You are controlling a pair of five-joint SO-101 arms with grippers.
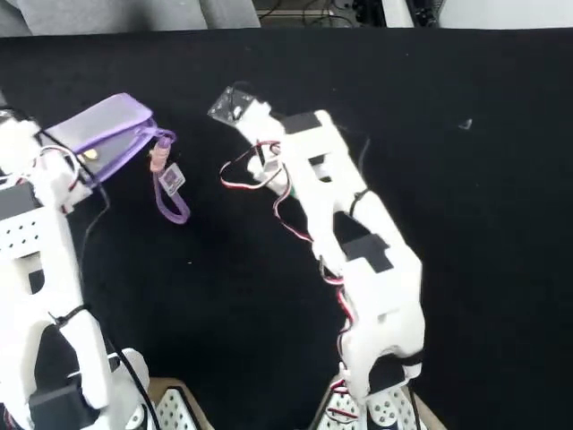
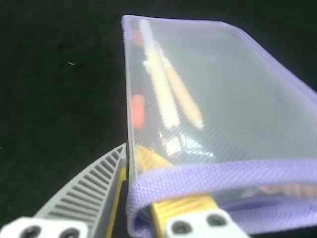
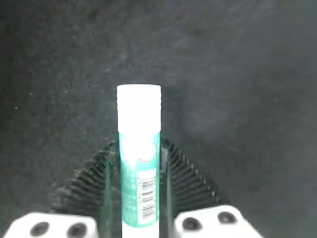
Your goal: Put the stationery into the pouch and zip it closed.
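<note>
Layout over the table (image 1: 483,224), viewed from above. My left gripper (image 2: 131,153) sits at the left, clamped on one edge of the pouch (image 1: 103,134), which is tilted above the surface. In the pouch, two pencils (image 2: 168,94) lie side by side, with a small piece (image 2: 138,110) just beside them. A strap (image 1: 170,193) hangs from the pouch's right end. Further right, apart from the pouch, my right gripper (image 3: 138,144) grips the glue stick (image 3: 139,129), whose cap projects beyond my fingertips.
</note>
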